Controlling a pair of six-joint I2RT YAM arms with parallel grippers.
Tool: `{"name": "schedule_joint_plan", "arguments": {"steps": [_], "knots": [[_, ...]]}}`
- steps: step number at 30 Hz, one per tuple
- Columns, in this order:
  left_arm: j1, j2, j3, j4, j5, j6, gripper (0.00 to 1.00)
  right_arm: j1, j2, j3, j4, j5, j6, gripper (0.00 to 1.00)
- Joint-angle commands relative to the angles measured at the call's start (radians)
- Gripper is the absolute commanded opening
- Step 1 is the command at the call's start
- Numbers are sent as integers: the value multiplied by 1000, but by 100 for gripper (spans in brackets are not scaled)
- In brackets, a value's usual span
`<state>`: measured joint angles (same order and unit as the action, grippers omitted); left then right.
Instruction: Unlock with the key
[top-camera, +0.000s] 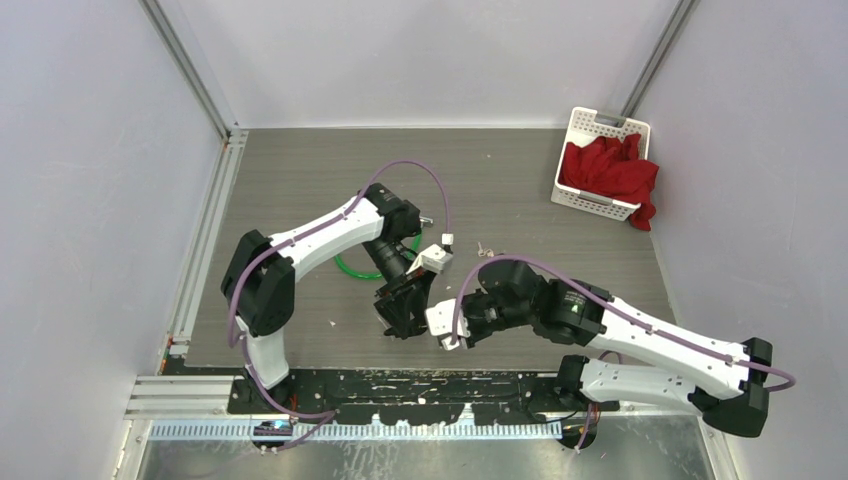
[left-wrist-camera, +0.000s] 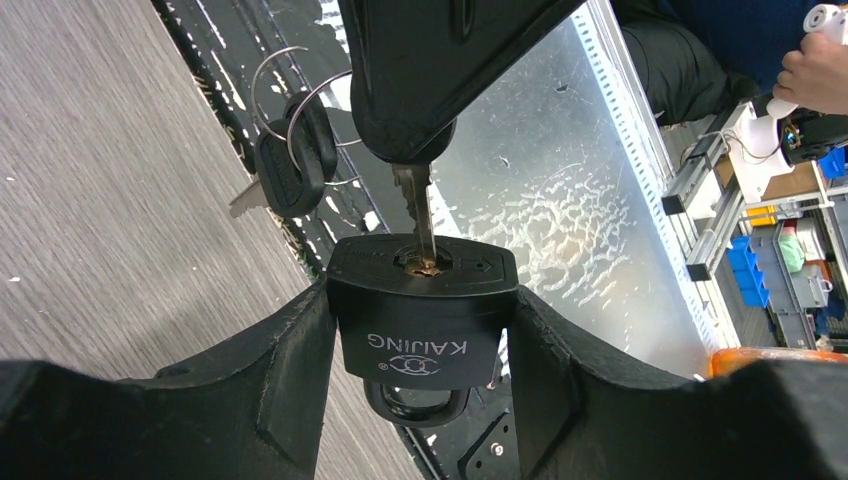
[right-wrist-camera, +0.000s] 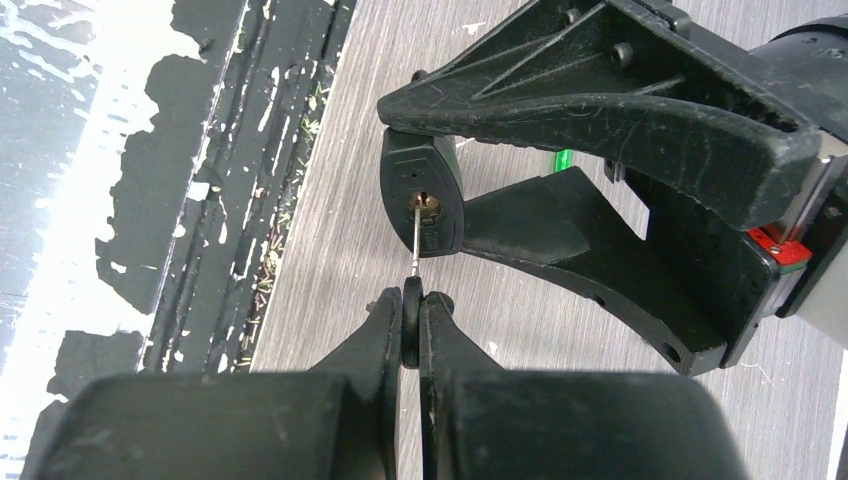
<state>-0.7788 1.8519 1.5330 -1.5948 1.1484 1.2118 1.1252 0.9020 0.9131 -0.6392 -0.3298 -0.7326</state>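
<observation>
Key (left-wrist-camera: 420, 205), pinched by right hand (right-wrist-camera: 411, 312), has its tip at padlock (left-wrist-camera: 423, 325) keyhole.

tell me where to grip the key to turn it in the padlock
Grip the key by its flat black head, one pad on each broad face, coming in along the blade's line, as the right gripper does. The blade's tip is at the keyhole of the padlock; the left gripper clamps its body.

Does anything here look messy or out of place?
The red cloth spills over the white basket rim at the far right. The black plate along the near edge has badly flaked paint. The key itself has its tip at the padlock keyhole as it should.
</observation>
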Motion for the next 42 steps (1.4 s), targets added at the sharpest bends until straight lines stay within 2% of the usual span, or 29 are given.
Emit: {"name": "schedule_joint_plan", "arguments": {"steps": [1, 16, 26, 42], "knots": [[-4, -17, 39, -183, 77, -13, 0, 10, 14, 60, 12, 18, -15, 1], [-1, -16, 63, -183, 89, -17, 0, 46, 67, 80, 35, 62, -7, 1], [38, 8, 105, -183, 168, -55, 0, 62, 27, 36, 56, 125, 5, 1], [40, 19, 107, -182, 197, -86, 0, 105, 77, 85, -9, 217, 45, 1]]}}
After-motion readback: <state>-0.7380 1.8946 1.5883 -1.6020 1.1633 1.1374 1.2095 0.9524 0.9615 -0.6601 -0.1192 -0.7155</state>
